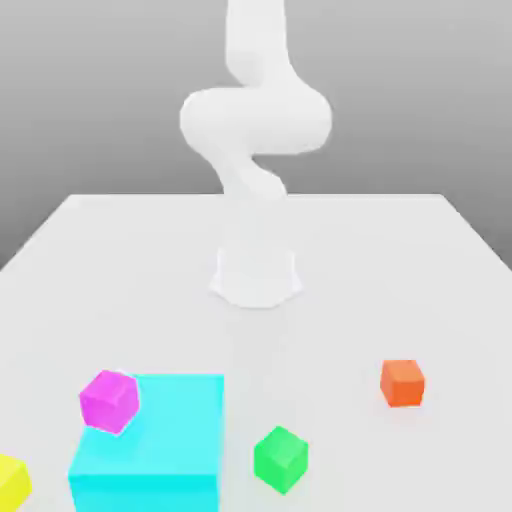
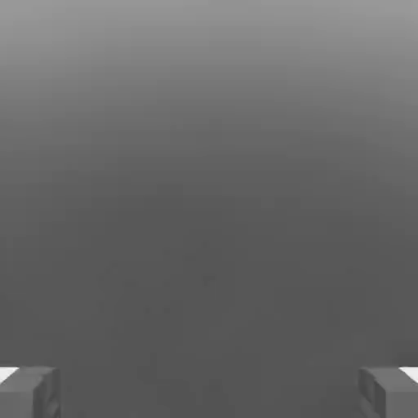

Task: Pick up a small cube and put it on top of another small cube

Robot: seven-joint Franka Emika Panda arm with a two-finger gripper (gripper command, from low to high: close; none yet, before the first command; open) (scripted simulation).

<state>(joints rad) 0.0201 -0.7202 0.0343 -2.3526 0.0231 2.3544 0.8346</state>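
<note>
Gripper (image 2: pixel 209 393) spread wide, empty. Magenta cube (image 1: pixel 109 402) by left edge of cyan block (image 1: pixel 152 425): clumsy grasp could topple it.

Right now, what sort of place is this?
Looks like a simulated tabletop test scene, not a real room: a plain white table, flat-coloured small cubes such as the green one, and a featureless grey background behind the white robot arm.

Gap between cyan block (image 1: pixel 155 425), green cube (image 1: pixel 281 460)
</note>
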